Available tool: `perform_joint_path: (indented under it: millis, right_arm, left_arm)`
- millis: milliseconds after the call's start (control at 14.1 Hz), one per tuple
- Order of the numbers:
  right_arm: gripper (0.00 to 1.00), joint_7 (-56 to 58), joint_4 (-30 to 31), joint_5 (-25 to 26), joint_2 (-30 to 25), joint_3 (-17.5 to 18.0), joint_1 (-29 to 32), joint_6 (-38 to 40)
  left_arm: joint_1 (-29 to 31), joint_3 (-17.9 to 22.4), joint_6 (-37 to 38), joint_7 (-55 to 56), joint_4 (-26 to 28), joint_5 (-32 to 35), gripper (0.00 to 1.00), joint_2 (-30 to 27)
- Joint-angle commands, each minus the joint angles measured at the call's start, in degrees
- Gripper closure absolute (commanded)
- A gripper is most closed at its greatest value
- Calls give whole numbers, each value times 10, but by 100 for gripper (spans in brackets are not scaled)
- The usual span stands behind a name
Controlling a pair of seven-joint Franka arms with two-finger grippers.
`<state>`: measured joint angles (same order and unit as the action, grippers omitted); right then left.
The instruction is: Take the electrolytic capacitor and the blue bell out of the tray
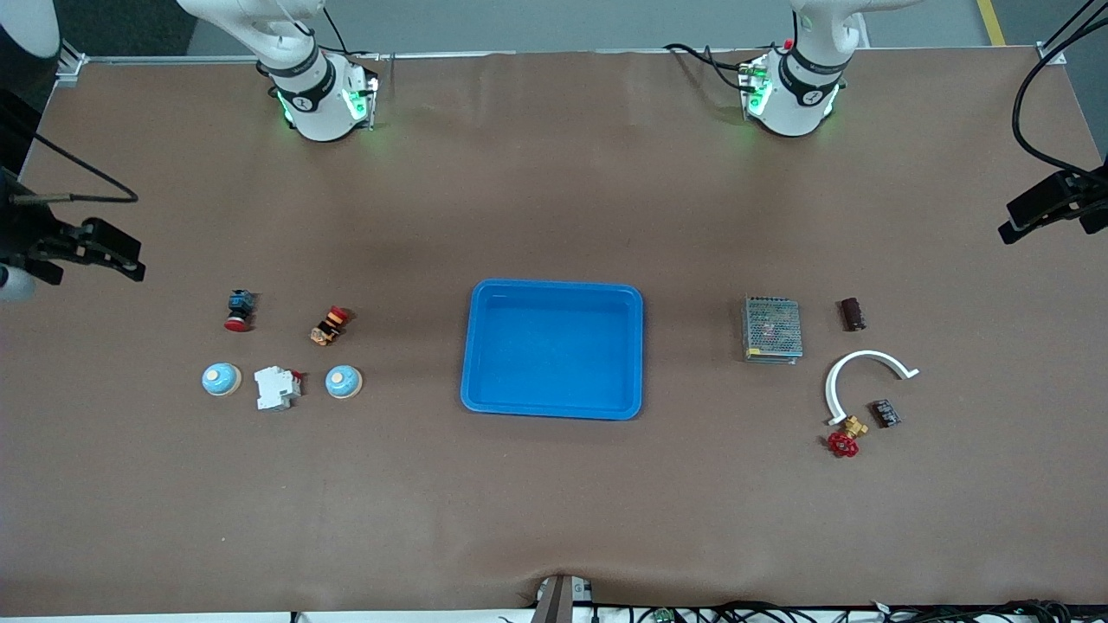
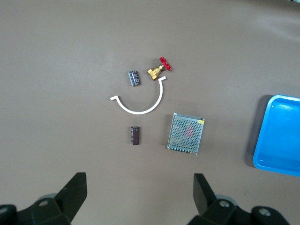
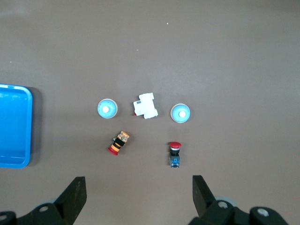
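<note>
Blue tray (image 1: 554, 407) mid-table. Capacitor (image 1: 853, 314) at 3 o'clock, beside power supply (image 1: 771, 329); two bells (image 1: 344, 382) (image 1: 221, 379) at 9 o'clock. Left gripper (image 2: 140, 197), right gripper (image 3: 139, 197): spread, aloft, holding nothing.

I work in a robotics lab: my two arm bases (image 1: 316, 95) bolted to a brown-covered table (image 1: 554, 519), camera mounts (image 1: 1052, 203) at its ends, cables (image 1: 779, 613) along the edge.
</note>
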<state>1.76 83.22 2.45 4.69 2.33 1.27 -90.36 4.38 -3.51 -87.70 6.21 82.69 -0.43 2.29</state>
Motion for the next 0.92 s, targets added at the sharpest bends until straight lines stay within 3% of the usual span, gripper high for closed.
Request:
perform_joint_path:
  millis: [0, 853]
  right_arm:
    - [0, -8, 35, 6, -36, 0, 7, 4]
    - [0, -8, 47, -2, -49, 0, 26, 11]
  left_arm:
    - [5, -3, 7, -14, 2, -12, 0, 1]
    - [2, -2, -7, -13, -4, -6, 0, 16]
